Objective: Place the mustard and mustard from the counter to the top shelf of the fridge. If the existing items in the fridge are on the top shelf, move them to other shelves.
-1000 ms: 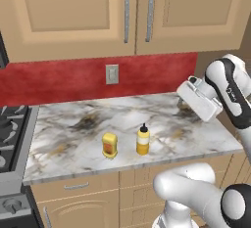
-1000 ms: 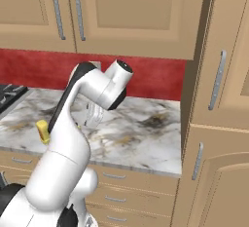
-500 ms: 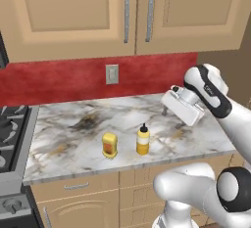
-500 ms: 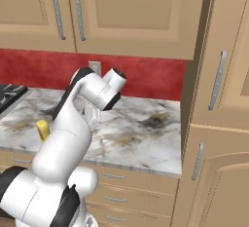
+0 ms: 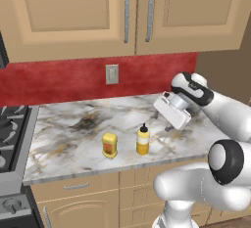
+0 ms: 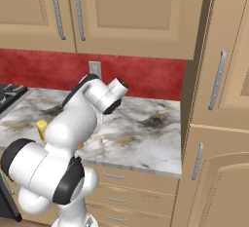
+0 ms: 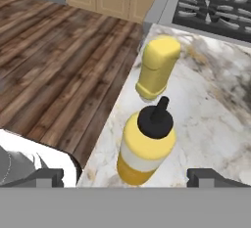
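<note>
Two mustards stand near the front edge of the marbled counter [image 5: 73, 124]: a squat yellow jar [image 5: 109, 145] and, to its right, a taller amber bottle [image 5: 142, 140] with a dark nozzle. My gripper [image 5: 170, 125] hovers above and to the right of the bottle, open and holding nothing. In the hand view the bottle [image 7: 146, 148] is close ahead, between the lines of the wide-apart fingertips [image 7: 49, 176], with the jar [image 7: 157, 68] beyond it. The jar [image 6: 42, 128] peeks out left of my arm in the right base view. The fridge and the existing items are out of view.
A black stove [image 5: 10, 129] borders the counter's left end. Tan wall cabinets [image 5: 122, 11] hang above a red backsplash with an outlet [image 5: 112, 74]. A tall tan cabinet [image 6: 219, 123] closes off the counter's right end. Wood floor [image 7: 54, 60] lies below the counter's front edge.
My arm has swung left and down from the counter's right end toward the bottle. The gripper has stayed open. Both mustards have stayed put.
</note>
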